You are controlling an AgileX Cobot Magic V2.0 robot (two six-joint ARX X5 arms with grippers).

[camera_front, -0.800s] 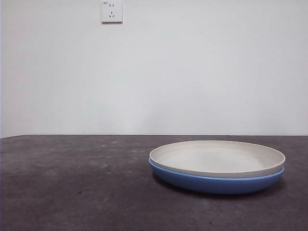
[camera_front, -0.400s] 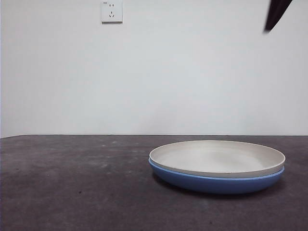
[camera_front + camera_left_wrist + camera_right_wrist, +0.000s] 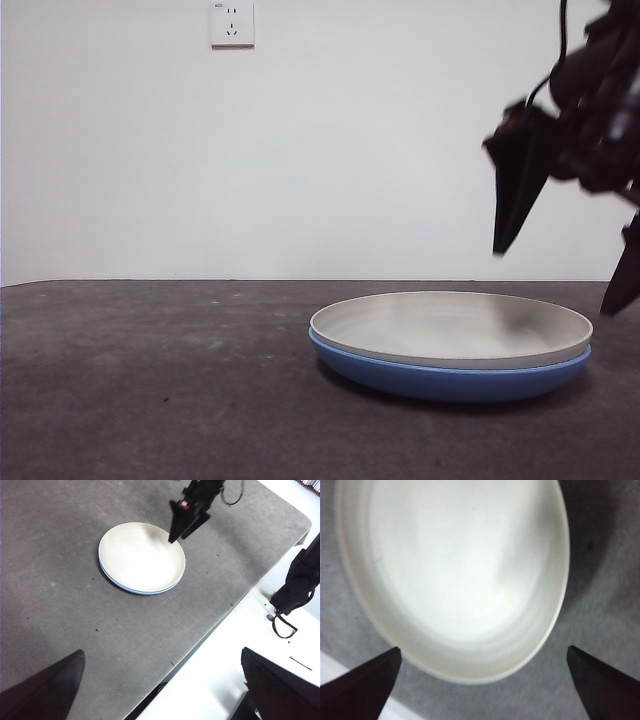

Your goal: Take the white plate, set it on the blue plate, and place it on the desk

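Note:
The white plate [image 3: 450, 330] lies nested in the blue plate [image 3: 450, 384] on the dark grey desk [image 3: 150, 380], right of centre. Only the blue rim shows under it in the left wrist view [image 3: 131, 588]. My right gripper [image 3: 555, 280] hangs open just above the stack's right side, one jaw over the plate and one past its rim. In its own wrist view the right gripper [image 3: 483, 649] has its jaws spread wide, with the white plate [image 3: 460, 570] filling the space ahead. My left gripper [image 3: 162, 652] is open, high and far from the plates [image 3: 140, 555].
A wall socket [image 3: 232, 23] sits high on the white back wall. The desk's edge [image 3: 200, 640] runs near the plates, with a white surface [image 3: 235, 670] beyond it and a dark arm base [image 3: 297, 580] standing there.
The right arm has come down from the top right corner, from out of view to a black tip and now to just above the plates. The plates have not moved.

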